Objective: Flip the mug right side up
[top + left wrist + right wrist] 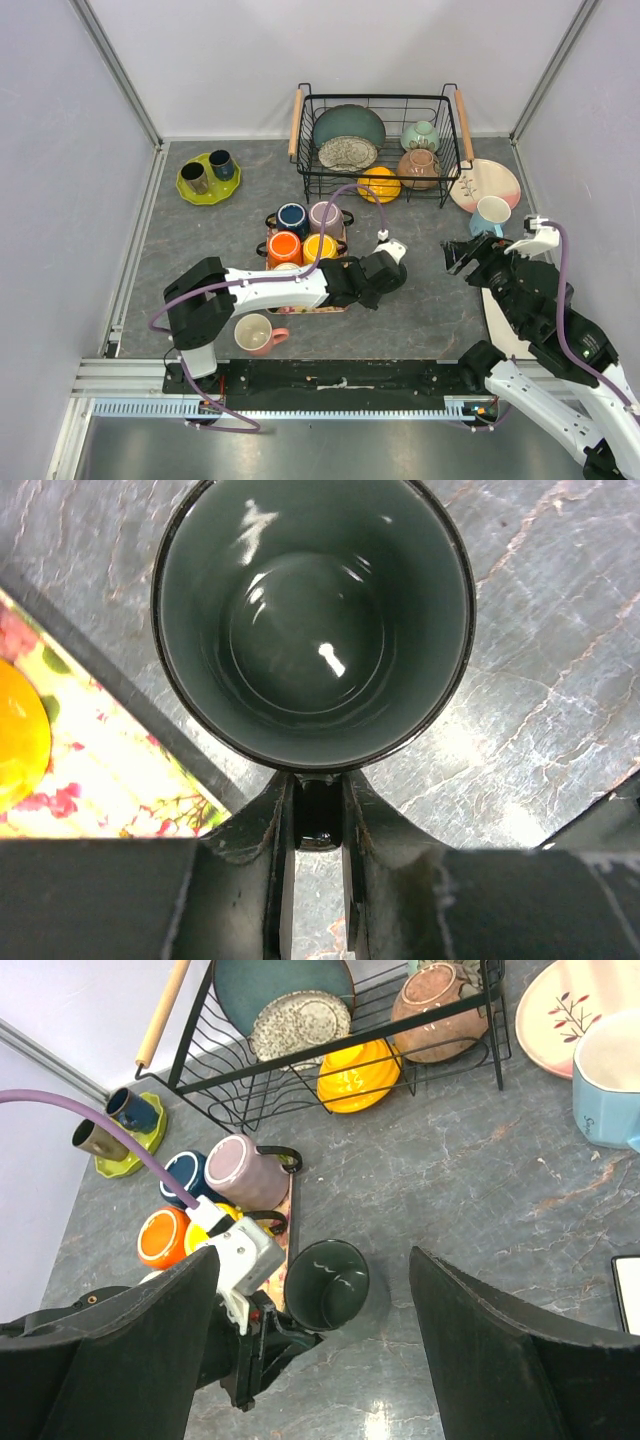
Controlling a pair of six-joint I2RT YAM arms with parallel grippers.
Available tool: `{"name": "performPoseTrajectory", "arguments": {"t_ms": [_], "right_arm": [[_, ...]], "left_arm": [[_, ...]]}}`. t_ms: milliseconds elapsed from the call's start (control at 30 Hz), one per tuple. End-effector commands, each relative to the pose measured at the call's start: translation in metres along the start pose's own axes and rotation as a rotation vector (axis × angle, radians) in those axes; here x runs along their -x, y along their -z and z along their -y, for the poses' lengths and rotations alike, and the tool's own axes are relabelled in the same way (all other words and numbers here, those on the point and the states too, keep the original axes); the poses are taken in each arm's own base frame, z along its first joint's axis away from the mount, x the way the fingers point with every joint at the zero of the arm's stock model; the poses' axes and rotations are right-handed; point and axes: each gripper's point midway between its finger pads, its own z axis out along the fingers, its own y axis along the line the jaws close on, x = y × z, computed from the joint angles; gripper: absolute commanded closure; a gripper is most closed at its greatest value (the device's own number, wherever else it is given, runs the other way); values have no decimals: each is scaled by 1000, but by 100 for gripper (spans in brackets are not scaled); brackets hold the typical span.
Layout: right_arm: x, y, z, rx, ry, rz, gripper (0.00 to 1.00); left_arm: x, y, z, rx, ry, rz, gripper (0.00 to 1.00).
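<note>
The dark green mug [315, 620] is upright with its mouth up, on or just above the grey table beside the floral tray. It also shows in the right wrist view [327, 1282]. My left gripper [318, 815] is shut on the mug's handle, jaws pinching it from both sides. In the top view the left gripper [385, 272] covers most of the mug. My right gripper [462, 255] is open and empty, up above the table to the right of the mug. Its fingers [110, 1360] frame the mug from above.
The floral tray [300, 306] holds orange [284, 246], yellow, blue and pink-purple mugs. A pink mug [255, 333] stands near the left arm's base. A wire dish rack [378, 145] is at the back. A light blue mug [490, 213] and pink plate [485, 183] are at right.
</note>
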Motion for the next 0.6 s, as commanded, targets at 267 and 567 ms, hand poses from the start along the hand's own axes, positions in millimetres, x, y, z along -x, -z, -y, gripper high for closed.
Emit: {"name": "performPoseTrajectory", "arguments": {"t_ms": [267,567], "right_arm": [[-5,-5,-7,30,-26,0,16],[-5,-3,-5,31,-28,1,16]], "left_arm": [[-17,11,-12,84,123,-79,75],[-3,16,-15,100,110,-34,38]]}}
